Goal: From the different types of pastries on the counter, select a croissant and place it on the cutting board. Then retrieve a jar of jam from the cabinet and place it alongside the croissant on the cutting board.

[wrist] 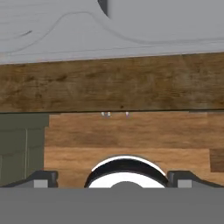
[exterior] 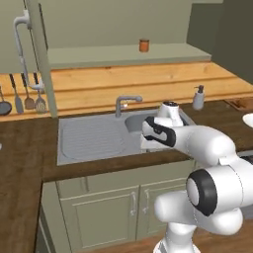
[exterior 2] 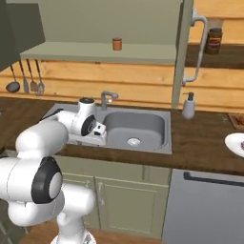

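The jar of jam (exterior: 144, 45) (exterior 2: 116, 44), small and reddish-orange, stands alone on the pale shelf of the open cabinet (exterior: 123, 55) (exterior 2: 95, 51) above the sink. My gripper (wrist: 113, 180) (exterior 2: 96, 137) hangs far below it, pointing down over the front edge of the counter (wrist: 109, 83) beside the sink. Its fingertips (wrist: 41, 179) stand wide apart and open with nothing between them. A sliver of the reddish-brown cutting board (exterior: 241, 103) (exterior 2: 237, 119) shows at the right edge. The croissant is out of view.
A steel sink (exterior: 94, 136) (exterior 2: 136, 126) with a faucet (exterior: 123, 101) lies under the cabinet. A soap dispenser (exterior: 198, 97) (exterior 2: 188, 106) and a white plate (exterior 2: 234, 142) sit to the right. The cabinet door (exterior: 39, 54) (exterior 2: 183, 47) hangs open. Utensils (exterior: 24, 96) hang at the left.
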Tool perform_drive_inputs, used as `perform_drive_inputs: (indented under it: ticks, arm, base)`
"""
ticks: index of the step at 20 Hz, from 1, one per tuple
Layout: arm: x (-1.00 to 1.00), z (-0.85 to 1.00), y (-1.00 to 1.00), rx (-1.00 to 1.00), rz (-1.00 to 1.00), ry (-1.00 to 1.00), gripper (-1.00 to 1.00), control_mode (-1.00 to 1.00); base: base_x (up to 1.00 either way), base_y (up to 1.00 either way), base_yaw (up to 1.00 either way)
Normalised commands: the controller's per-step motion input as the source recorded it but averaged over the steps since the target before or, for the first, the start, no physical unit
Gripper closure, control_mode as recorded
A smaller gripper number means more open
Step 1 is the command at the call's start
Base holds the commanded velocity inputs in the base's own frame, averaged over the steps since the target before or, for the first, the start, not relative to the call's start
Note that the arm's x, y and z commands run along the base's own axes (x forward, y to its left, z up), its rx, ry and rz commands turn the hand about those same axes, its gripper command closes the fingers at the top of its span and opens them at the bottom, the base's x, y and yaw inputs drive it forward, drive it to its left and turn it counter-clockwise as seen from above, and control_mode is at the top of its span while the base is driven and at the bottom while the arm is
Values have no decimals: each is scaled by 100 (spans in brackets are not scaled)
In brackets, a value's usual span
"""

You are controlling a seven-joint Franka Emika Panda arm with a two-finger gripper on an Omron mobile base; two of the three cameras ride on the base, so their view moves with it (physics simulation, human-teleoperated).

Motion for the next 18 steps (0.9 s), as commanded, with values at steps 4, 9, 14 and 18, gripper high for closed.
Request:
perform_drive_inputs:
  ticks: [4,9,14,18]
  arm:
    - [0,0,0,0,0,0,-100,100]
    - [0,0,0,0,0,0,-100,100]
    - [0,0,0,0,0,0,-100,100]
    - [0,0,0,0,0,0,-100,100]
  base:
    - [100,10,0]
    - [100,34,-2]
    - [95,34,-4]
    - [26,12,0]
